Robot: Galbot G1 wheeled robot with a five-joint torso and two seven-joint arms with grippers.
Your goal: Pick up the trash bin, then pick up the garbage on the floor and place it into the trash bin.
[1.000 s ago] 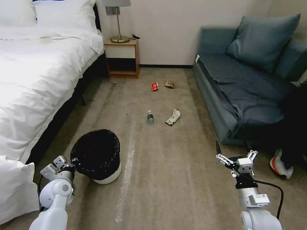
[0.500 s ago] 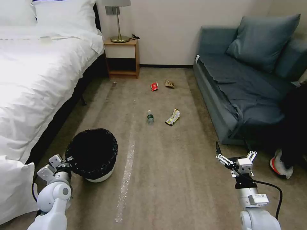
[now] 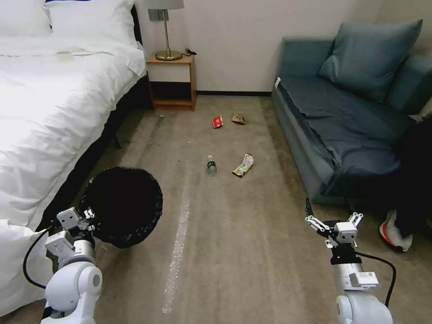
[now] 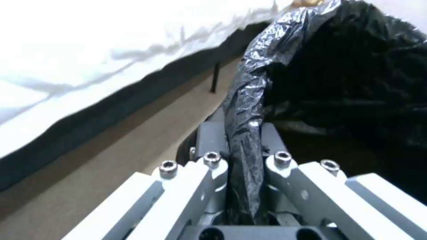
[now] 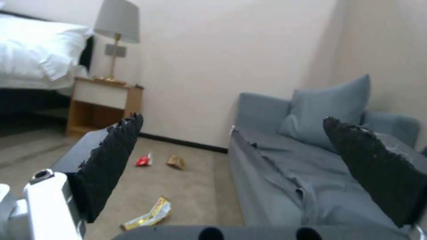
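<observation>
The left gripper [image 3: 85,215] is clamped on the near rim of the trash bin [image 3: 122,206], its fingers [image 4: 212,140] pinching the black bag folded over the edge. The bin hangs from that grip, tipped so its dark mouth faces the head camera, close beside the bed [image 3: 49,112]; it appears to be clear of the carpet, though the head view does not settle this.

The right gripper [image 3: 334,219] hovers high over bare carpet near the sofa [image 3: 342,121], its fingers [image 5: 111,160] spread wide apart and holding nothing.

Ahead of the right gripper and toward the bin's side lie the yellow wrapper [image 3: 243,164] and, just beside it, the bottle [image 3: 211,165]. Well beyond them, near the nightstand [image 3: 173,81], the red packet [image 3: 217,121] and the brown paper [image 3: 238,118] lie close together.
</observation>
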